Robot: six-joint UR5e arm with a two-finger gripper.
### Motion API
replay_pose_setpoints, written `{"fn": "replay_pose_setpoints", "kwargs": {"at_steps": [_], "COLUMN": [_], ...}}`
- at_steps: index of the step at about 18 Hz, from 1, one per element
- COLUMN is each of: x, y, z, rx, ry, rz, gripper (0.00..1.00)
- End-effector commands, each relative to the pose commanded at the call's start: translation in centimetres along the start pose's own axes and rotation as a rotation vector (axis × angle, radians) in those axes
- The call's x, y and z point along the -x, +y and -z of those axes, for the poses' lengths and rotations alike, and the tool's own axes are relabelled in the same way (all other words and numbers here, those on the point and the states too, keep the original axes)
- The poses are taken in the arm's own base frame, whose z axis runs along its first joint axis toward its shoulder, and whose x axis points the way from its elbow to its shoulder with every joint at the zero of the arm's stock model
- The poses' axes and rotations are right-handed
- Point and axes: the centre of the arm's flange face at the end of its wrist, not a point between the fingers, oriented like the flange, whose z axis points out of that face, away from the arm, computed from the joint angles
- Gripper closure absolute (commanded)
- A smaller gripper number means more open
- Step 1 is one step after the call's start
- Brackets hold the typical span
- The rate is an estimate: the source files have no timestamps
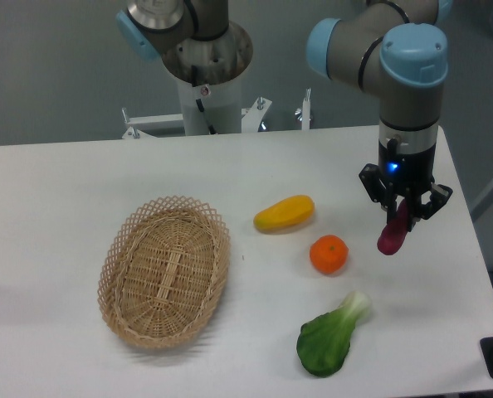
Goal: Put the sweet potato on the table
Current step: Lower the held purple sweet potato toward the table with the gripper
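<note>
Where the arm hangs over the right side of the flat white tabletop (pixel 56 191), the black two-finger gripper (pixel 403 217) pinches the slim magenta-purple sweet potato (pixel 392 235) by its upper end, tuber hanging near-upright just right of the round orange (pixel 329 254). No readable writing or labels. Left: oval woven wicker basket (pixel 165 270). Centre: yellow oblong fruit (pixel 284 213). Front: leafy green bok choy (pixel 332 335). Grey wall behind.
</note>
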Motion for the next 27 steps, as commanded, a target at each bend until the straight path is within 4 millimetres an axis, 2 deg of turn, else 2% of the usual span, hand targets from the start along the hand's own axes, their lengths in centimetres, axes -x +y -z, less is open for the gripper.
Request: {"fn": "replay_pose_setpoints", "kwargs": {"at_steps": [8,13,18,22,23,26,27], "x": [-0.5,-1.7,-2.9,-2.4,-2.2,-2.4,-2.4], "y": [0.1,1.7,4.0,6.6,7.2,10.1,10.4], "z": [-0.6,-2.1,-4.2,-5.2,-5.8,-9.8,-10.3], "rx": [0.004,0.021,0.031,0.033,0.033,0.036,0.037], "ry": [0.012,0.046,0.097,0.096,0.085,0.115,0.115], "rz": [-0.019,-0.065,-0.163,-0.287,-0.308,-0.367,-0.378], "gripper": [0.68,0.68,0.68,0.68,0.68,0.68,0.68]}}
